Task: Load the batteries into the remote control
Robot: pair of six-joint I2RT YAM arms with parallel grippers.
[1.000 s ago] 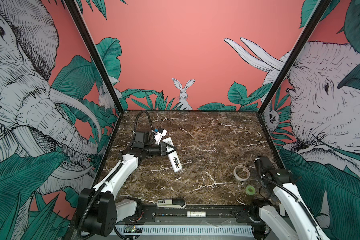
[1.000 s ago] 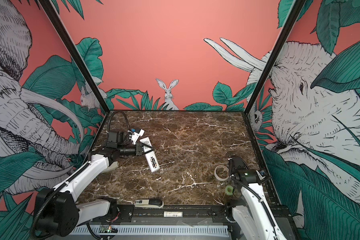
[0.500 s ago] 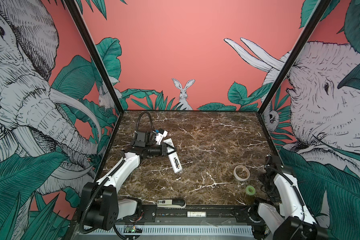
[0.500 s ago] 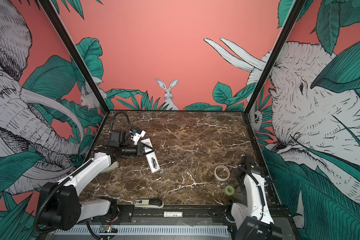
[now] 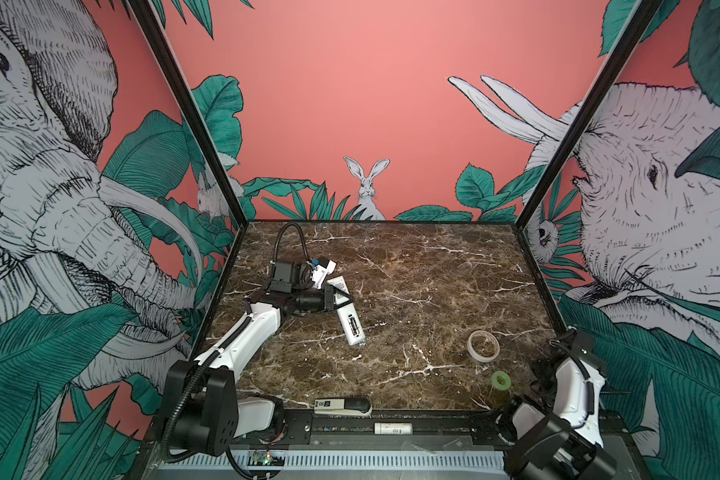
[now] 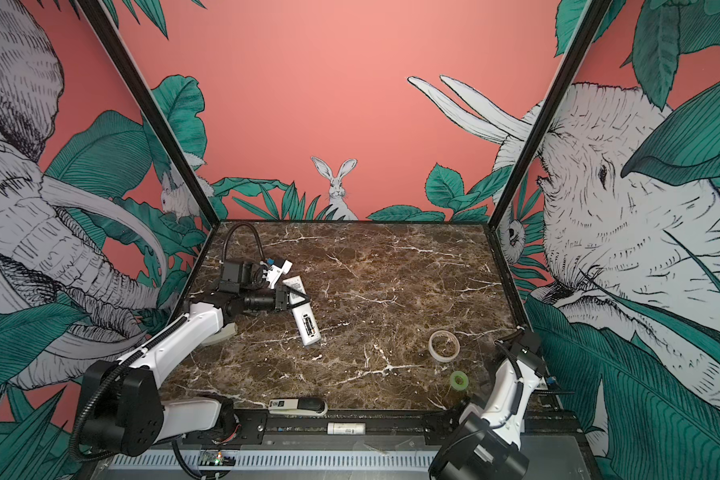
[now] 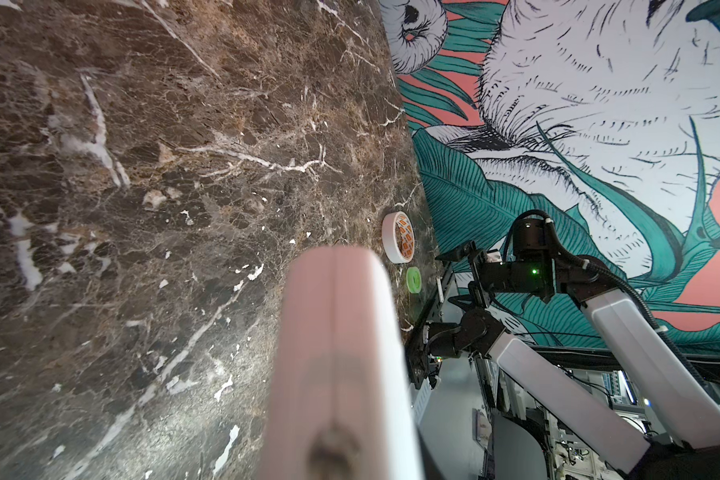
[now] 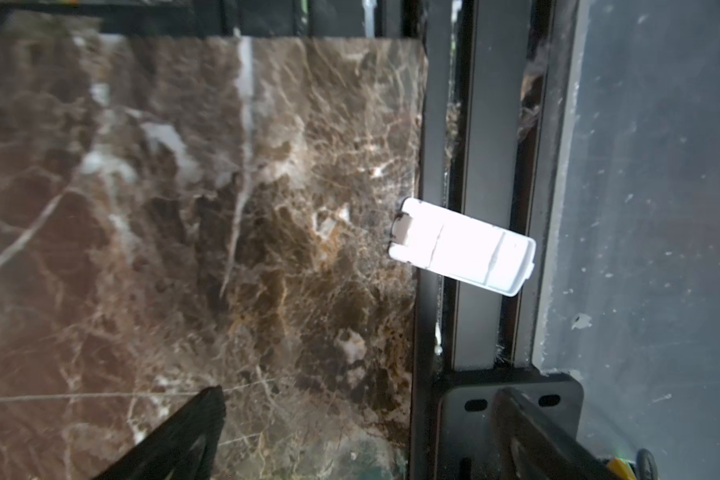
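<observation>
— Where's the remote?

— Left of the middle of the marble, slanting, in both top views. The left gripper is clamped across its far half, drawn in tight on its sides.

— Lifted or lying?

— Lifted. The top views show its back open, with a dark bay toward its near end; what is in it I cannot make out. The left wrist view shows the remote only edge-on and blurred, with the tape and green roll beyond it.

— And the right gripper?

— In the top views the right arm is folded at the near right corner, and its tips are hidden. Its wrist view shows the fingers wide apart, holding nothing, above the marble's edge. That view alone shows the white cover, lying partly on the marble and partly over the black rail.
</observation>
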